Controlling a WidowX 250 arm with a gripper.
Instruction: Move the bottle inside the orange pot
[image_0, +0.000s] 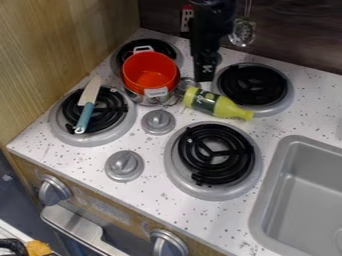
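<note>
Beside the orange pot (143, 84), the yellow bottle (215, 103) lay on its side, ungrasped. The tool (205, 76) hung near it, holding nothing visible; how far open, I couldn't tell. Grasping came first, calling for alignment over the bottle.

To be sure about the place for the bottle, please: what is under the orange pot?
Under the orange pot, part of a shiny metal vessel shows; a black burner shows behind. What the pot's base touches is covered.
</note>
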